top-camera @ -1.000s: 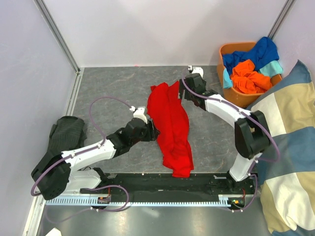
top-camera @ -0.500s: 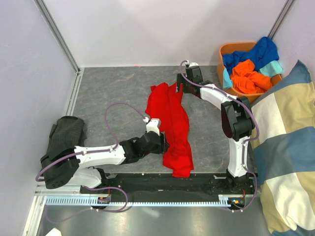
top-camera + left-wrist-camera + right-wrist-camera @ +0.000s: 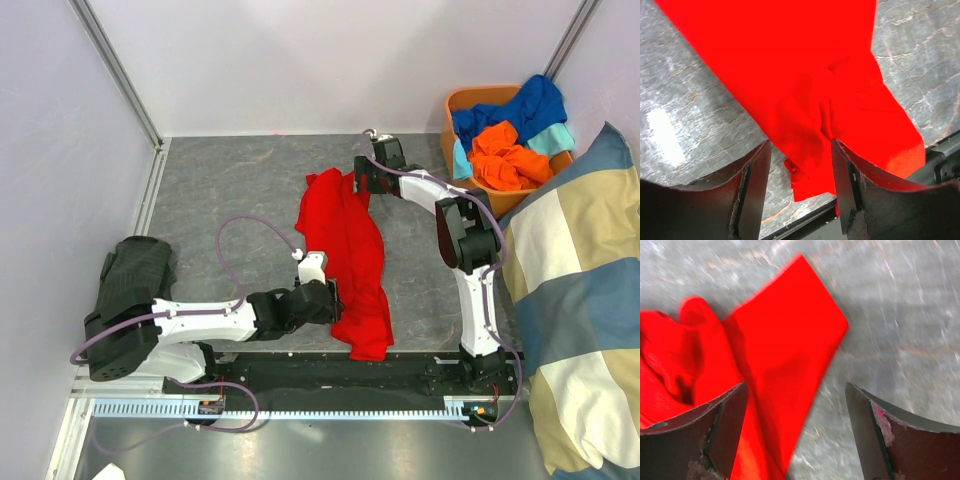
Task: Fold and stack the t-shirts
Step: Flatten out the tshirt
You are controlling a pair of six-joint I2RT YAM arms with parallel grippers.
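Note:
A red t-shirt (image 3: pixel 347 255) lies crumpled lengthwise on the grey table. My left gripper (image 3: pixel 335 300) is open at the shirt's near left edge; the left wrist view shows its fingers (image 3: pixel 756 185) straddling the red hem (image 3: pixel 805 175) near the table's front edge. My right gripper (image 3: pixel 358 180) is open over the shirt's far right corner; the right wrist view shows a flat red flap (image 3: pixel 785 355) between its jaws. Orange (image 3: pixel 505 158), royal blue (image 3: pixel 525 105) and teal (image 3: pixel 556 137) t-shirts lie heaped in an orange basket (image 3: pixel 462 105).
A dark green bundle (image 3: pixel 135 270) lies at the table's left edge. The big blue-and-beige checked cushion (image 3: pixel 580 300) fills the right side. A black rail (image 3: pixel 330 375) runs along the near edge. Walls close in the back and left.
My left gripper moved toward the near edge along the shirt's left side. My right gripper moved farther back and left to the shirt's far corner. The shirt lies as before.

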